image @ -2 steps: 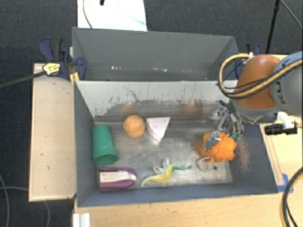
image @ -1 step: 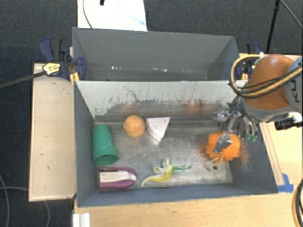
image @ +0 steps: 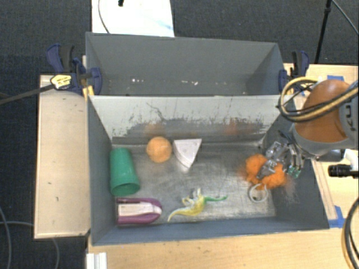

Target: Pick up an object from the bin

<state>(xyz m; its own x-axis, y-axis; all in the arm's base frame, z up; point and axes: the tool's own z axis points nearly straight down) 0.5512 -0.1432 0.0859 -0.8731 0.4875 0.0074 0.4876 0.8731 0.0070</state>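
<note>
Grey metal makes the floor and walls of the bin (image: 224,167), and dark carpet lies around it. I count seven small things in the bin, one of each kind.

One green cup (image: 123,172) lies on its side by the left wall. One orange ball (image: 159,149) sits near the back wall. One white wedge (image: 187,151) is just beside the ball, on its right. One purple and white box (image: 138,210) lies in the front left corner, near the cup. One yellow and green toy lizard (image: 196,202) lies near the front, in the middle. One orange fuzzy thing (image: 256,167) lies at the right side of the bin. One small metal ring (image: 257,194) lies just in front of it.

The pincer (image: 279,166) is low in the bin, by the right wall. The orange fuzzy thing lies right against it, on its left and a bit under it. I cannot tell if the pincer is wide or narrow, or if it holds the fuzzy thing.
</note>
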